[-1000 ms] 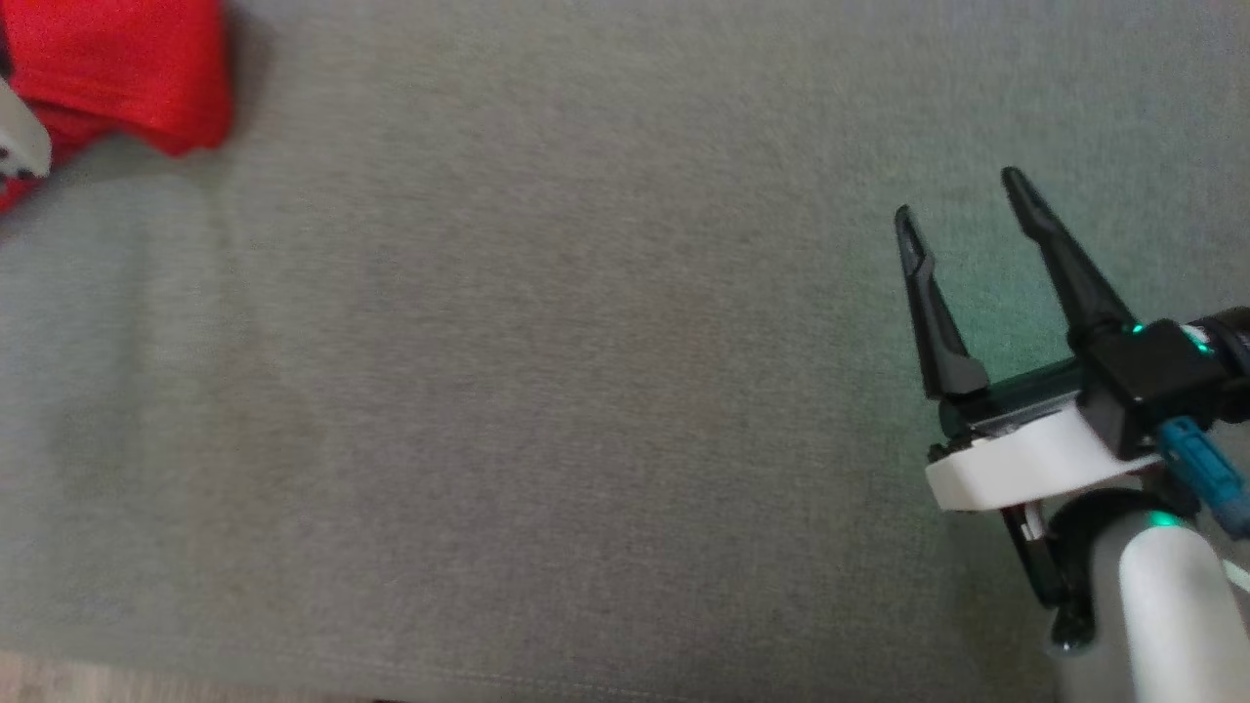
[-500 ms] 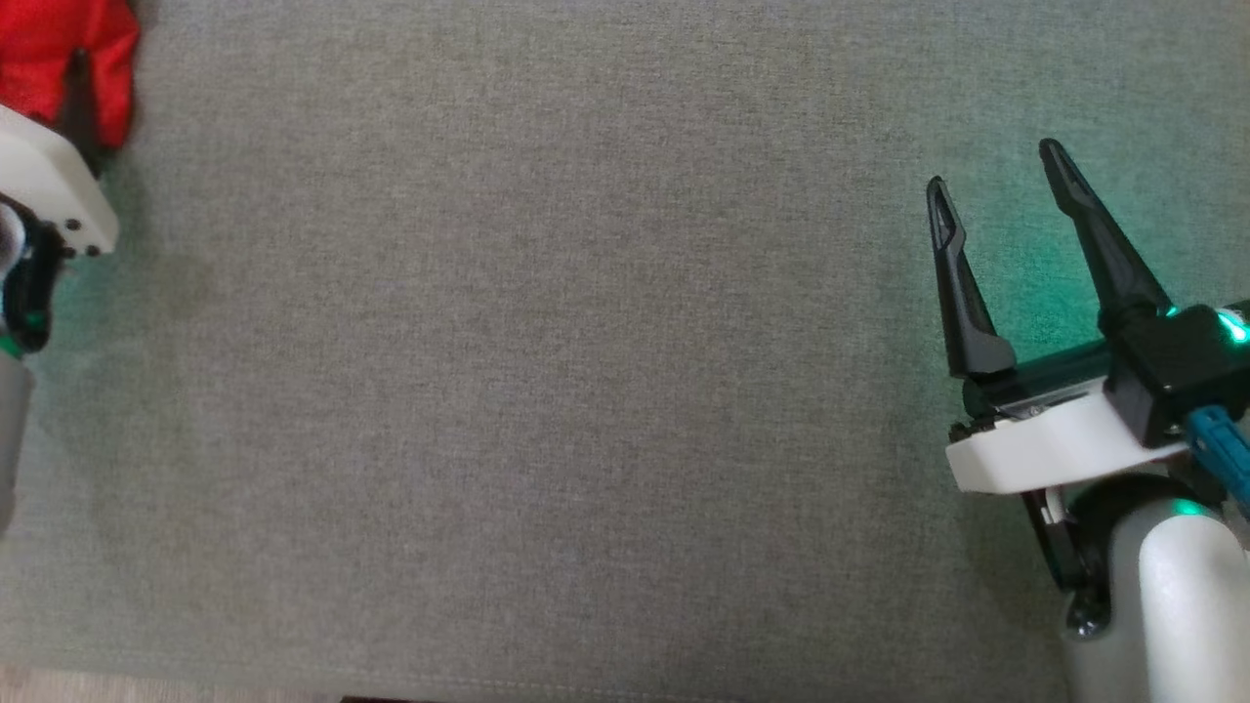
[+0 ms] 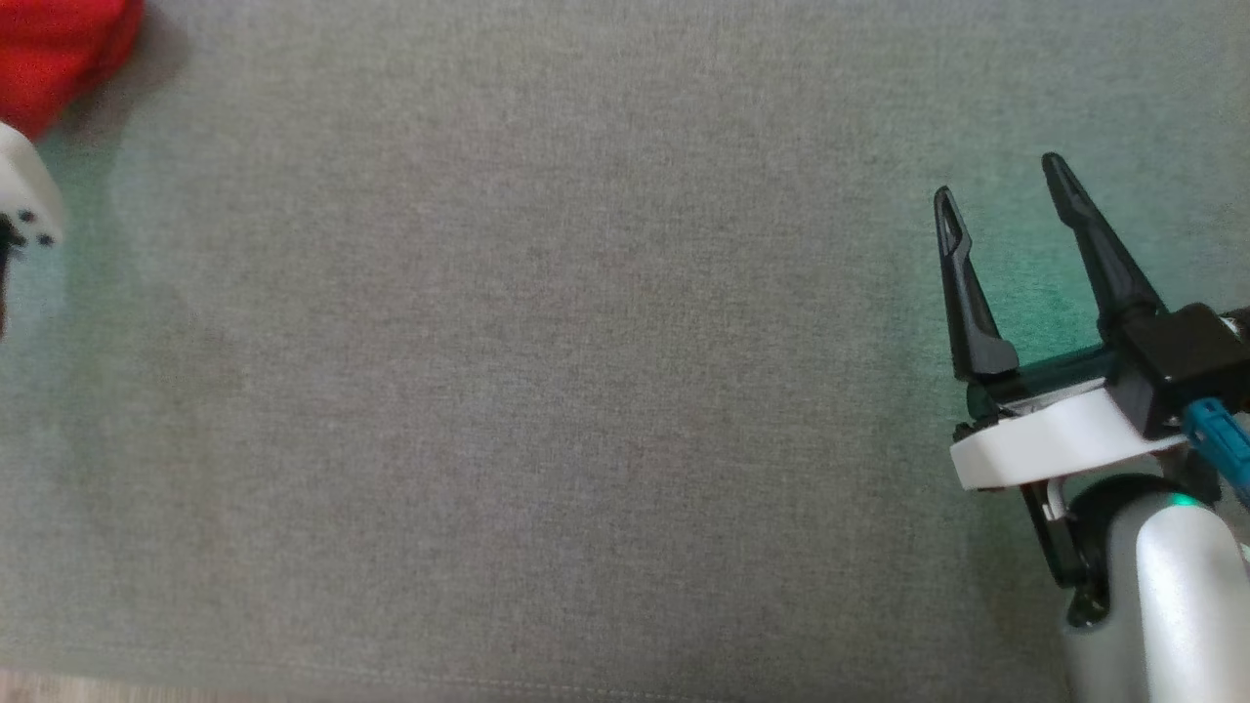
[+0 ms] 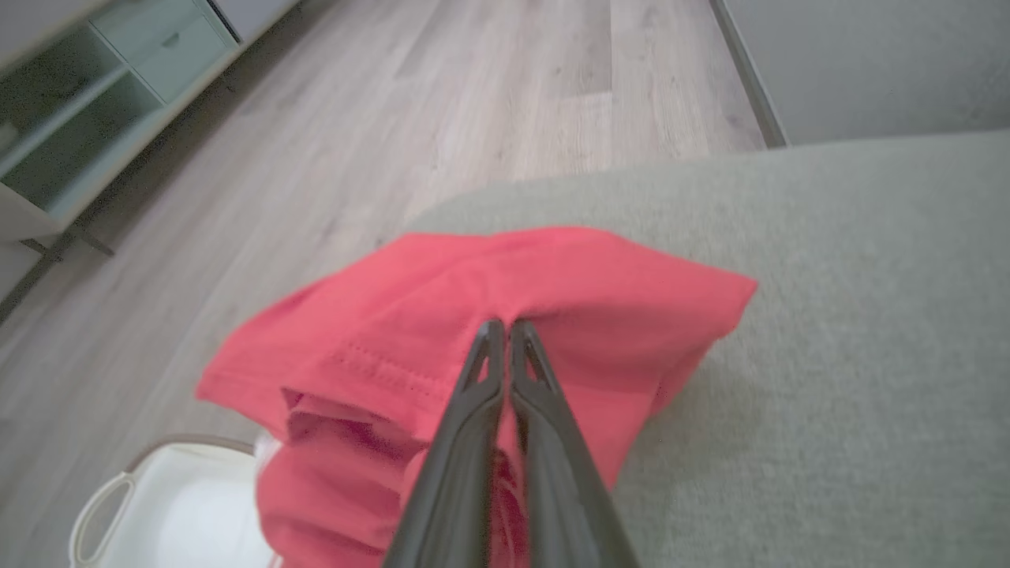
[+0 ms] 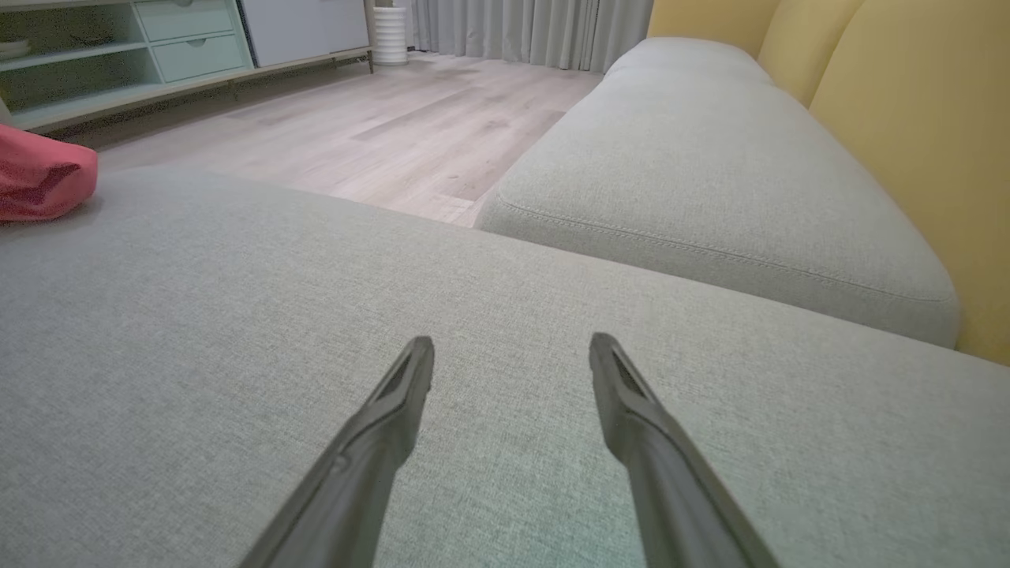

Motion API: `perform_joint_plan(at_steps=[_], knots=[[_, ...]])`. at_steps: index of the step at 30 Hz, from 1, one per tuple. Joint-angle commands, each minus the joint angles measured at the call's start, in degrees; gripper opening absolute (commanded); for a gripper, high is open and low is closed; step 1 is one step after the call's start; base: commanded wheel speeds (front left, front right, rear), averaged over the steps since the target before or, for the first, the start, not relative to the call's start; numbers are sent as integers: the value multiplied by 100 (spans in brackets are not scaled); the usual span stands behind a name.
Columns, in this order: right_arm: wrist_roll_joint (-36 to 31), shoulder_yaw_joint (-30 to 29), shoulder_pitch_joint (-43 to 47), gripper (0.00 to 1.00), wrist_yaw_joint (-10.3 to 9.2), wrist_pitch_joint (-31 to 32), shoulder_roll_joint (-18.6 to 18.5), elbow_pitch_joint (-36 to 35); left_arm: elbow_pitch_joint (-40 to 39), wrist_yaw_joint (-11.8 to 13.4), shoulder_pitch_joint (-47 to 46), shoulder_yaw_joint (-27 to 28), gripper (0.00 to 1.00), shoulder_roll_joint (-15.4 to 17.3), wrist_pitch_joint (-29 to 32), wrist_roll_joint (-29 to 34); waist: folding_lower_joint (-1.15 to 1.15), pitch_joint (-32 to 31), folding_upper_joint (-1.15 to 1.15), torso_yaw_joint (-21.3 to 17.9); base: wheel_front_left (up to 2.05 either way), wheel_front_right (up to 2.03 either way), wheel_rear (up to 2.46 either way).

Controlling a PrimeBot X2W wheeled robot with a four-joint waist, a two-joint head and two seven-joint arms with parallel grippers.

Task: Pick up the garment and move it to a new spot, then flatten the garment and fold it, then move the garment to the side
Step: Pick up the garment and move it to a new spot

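Observation:
The red garment [image 4: 379, 315] lies bunched at the left end of the grey sofa cushion [image 4: 828, 315], partly hanging over its edge. My left gripper [image 4: 505, 325] is shut on the garment, its two dark fingertips pinching a fold on top. In the head view the garment [image 3: 49, 49] peeks in at the top left corner, with the left arm's white wrist housing [image 3: 21, 195] just below it. My right gripper [image 3: 1001, 190] hovers open over bare cushion at the right, nothing between its fingers. In the right wrist view this gripper [image 5: 513, 351] is open too, and the garment [image 5: 39, 181] sits far left.
A white basket [image 4: 118, 497] stands on the wooden floor [image 4: 473, 95] below the cushion's left end. A pale green shelf unit [image 4: 95, 102] lines the wall. A second grey cushion [image 5: 710, 158] and yellow backrests [image 5: 907, 118] lie beyond the right gripper.
My left gripper has closed on the garment; its fingers were open before. The head view has shifted a little. The right gripper stays open in about the same place.

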Motion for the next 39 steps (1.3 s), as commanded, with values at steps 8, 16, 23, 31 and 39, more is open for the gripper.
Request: perform_joint_plan(at_steps=[8,16,23,31,39], knots=[[379,99,53,100,-5,-309,-10,213,-465,-202,-563,-101,0,615,-221,353,0,-916,0,-107,0,0,0],[811,82,283,100,-5,-645,-10,667,-1284,-396,-801,-549,0,678,127,591,0,-1802,0,-474,0,0,0],[1064,-81,522,100,-5,-898,-10,985,-2407,-493,-1153,-875,0,445,502,490,0,-2328,0,-839,0,0,0],[1208,-165,616,100,-5,-1067,-10,1165,-3330,-436,-1395,-786,0,1,803,-16,0,-2503,0,-1065,0,0,0],[1270,-200,674,100,-5,-1154,-10,1235,-3612,-148,-241,-862,0,83,923,-379,0,-2332,0,-1160,0,0,0]])
